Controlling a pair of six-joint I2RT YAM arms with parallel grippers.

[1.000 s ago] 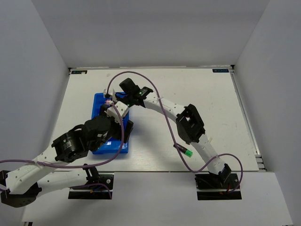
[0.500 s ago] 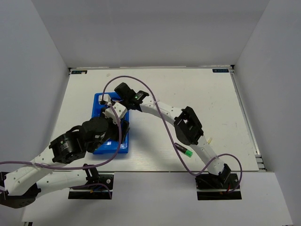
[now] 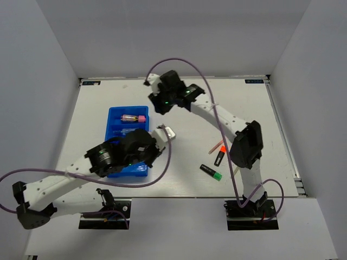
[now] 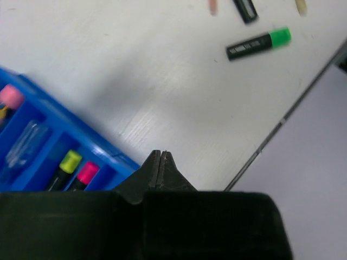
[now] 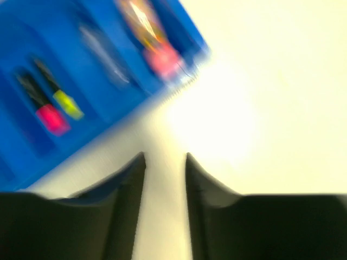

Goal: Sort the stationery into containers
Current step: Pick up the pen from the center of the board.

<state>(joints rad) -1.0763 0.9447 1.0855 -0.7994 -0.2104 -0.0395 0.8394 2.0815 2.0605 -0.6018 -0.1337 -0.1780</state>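
Left claw: jaws pressed together, nothing between them, over bare bench just off a corner of the blue tray.

Right claw: view blurred, jaws slightly apart, empty.

In the tray: pink tube; yellow-ended highlighter and pink-ended highlighter side by side.

Lower right of the overhead view, loose on the bench: green-ended highlighter, orange-ended highlighter, thin pink stick.
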